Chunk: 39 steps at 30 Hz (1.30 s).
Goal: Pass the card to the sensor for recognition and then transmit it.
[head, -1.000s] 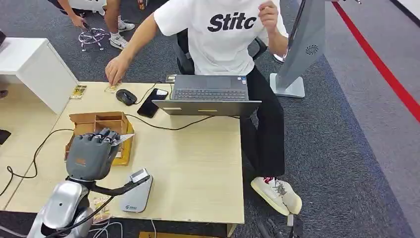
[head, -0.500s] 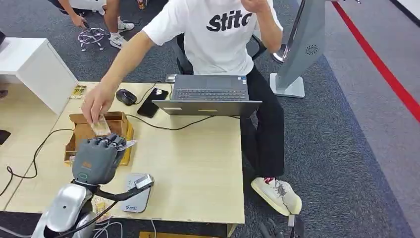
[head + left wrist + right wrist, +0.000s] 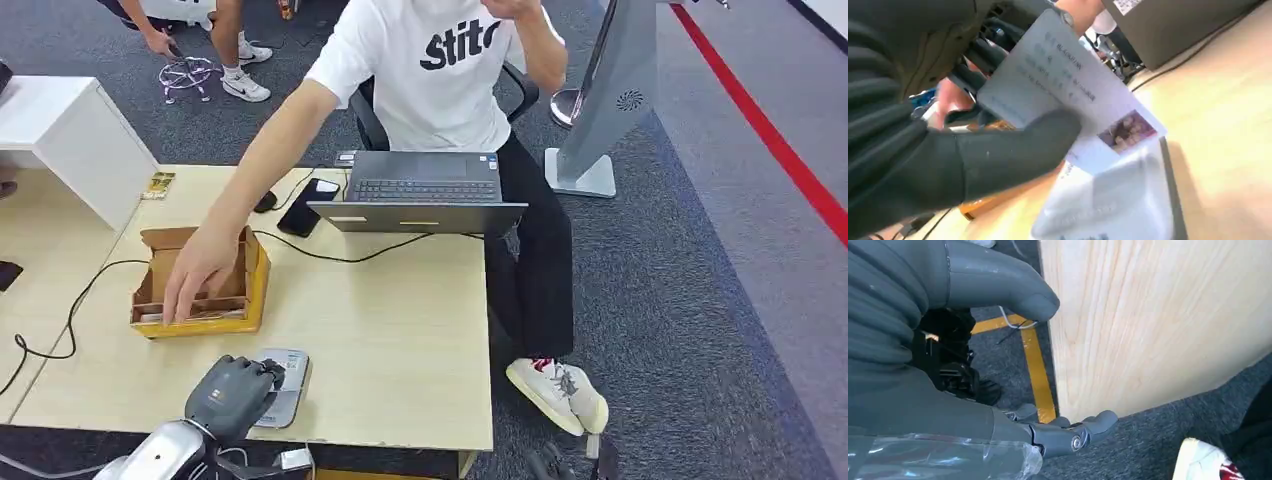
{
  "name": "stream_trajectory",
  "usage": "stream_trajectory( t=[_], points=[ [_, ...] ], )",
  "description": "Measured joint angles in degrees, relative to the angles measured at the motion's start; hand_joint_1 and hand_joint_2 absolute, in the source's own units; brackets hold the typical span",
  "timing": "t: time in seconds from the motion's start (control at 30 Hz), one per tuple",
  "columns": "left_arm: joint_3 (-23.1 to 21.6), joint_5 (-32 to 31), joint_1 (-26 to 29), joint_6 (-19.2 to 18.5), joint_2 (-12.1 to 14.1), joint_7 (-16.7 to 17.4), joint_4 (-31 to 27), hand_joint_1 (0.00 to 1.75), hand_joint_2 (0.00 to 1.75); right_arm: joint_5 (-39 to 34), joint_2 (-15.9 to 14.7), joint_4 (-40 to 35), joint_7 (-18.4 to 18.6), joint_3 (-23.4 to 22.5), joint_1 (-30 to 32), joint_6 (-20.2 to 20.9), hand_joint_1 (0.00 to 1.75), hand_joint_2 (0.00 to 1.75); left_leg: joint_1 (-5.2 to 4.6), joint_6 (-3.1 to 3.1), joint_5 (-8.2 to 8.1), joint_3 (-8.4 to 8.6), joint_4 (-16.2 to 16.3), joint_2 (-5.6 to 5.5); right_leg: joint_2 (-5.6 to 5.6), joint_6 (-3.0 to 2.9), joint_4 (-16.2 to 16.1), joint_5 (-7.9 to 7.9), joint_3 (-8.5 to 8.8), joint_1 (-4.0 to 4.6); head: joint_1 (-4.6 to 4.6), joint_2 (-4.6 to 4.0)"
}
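My left hand point(image 3: 238, 394) hangs over the grey-white card sensor point(image 3: 291, 372) near the table's front edge and covers only its left part. In the left wrist view the thumb point(image 3: 1013, 150) and dark fingers pinch a white ID card point(image 3: 1073, 100) with a small photo, held just above the sensor's pad point(image 3: 1118, 205). My right hand point(image 3: 948, 365) hangs beside the wooden table's side point(image 3: 1158, 325), above dark carpet, with its fingers apart and nothing in it.
A person in a white shirt point(image 3: 450, 80) reaches a hand point(image 3: 200, 270) into the cardboard card box point(image 3: 240, 312) behind the sensor. An open laptop point(image 3: 420, 200), a phone point(image 3: 305, 210) and a black cable point(image 3: 350, 255) lie at the table's far side.
My left hand has come down and back from beside the box to over the sensor, card still held. The person's hand has moved from the mouse area into the box.
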Motion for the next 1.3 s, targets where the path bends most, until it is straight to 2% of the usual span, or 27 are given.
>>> stream_trajectory(
  t=[0.27, 0.8, 1.17, 1.23, 1.3],
  points=[
    [-2.6, 0.4, -1.4, 0.1, 1.8, 0.7, 1.4, 1.75, 1.75, 0.0, 0.0, 0.0, 0.0, 0.5, -0.1, 0.0, 0.0, 1.75, -0.04, 0.01, 0.0, 0.05, 0.0, -0.05, -0.07, 0.01, 0.0, 0.0, 0.08, -0.02, 0.0, 0.0],
    [-3.6, 0.5, -1.6, 0.1, 2.3, 0.7, 2.4, 1.75, 1.75, 0.0, 0.0, 0.0, 0.0, 0.6, -0.1, 0.0, 0.0, 1.75, -0.02, -0.04, 0.04, 0.11, 0.0, -0.06, -0.07, -0.01, 0.0, 0.02, 0.12, -0.01, 0.0, 0.0],
    [-4.4, 1.1, -1.4, 0.1, 3.3, 2.3, 2.4, 1.75, 1.75, 0.0, 0.0, 0.0, -0.1, 1.3, -0.1, 0.0, 0.0, 1.75, -0.02, -0.04, 0.04, 0.11, 0.0, -0.06, -0.07, -0.01, 0.0, 0.02, 0.12, -0.01, 0.0, -0.02],
    [-4.5, -1.5, -1.7, 3.3, 3.2, 4.6, 2.3, 1.75, 1.75, 0.0, 0.0, 0.0, -0.1, 1.5, -0.1, 0.0, 0.0, 1.75, -0.02, -0.04, 0.07, 0.17, 0.0, -0.05, -0.06, -0.02, 0.0, 0.03, 0.08, -0.01, 0.0, 0.0],
    [-2.9, -7.4, -4.3, 9.7, 0.9, 9.2, 1.1, 1.75, 1.75, 0.7, 0.0, 0.0, 0.0, 2.0, 0.0, -0.5, 0.0, 1.75, 0.0, 0.1, 0.2, -0.01, 0.1, -0.21, -0.2, 0.11, 0.0, 0.13, -0.11, -0.01, -0.11, 0.0]
  ],
)
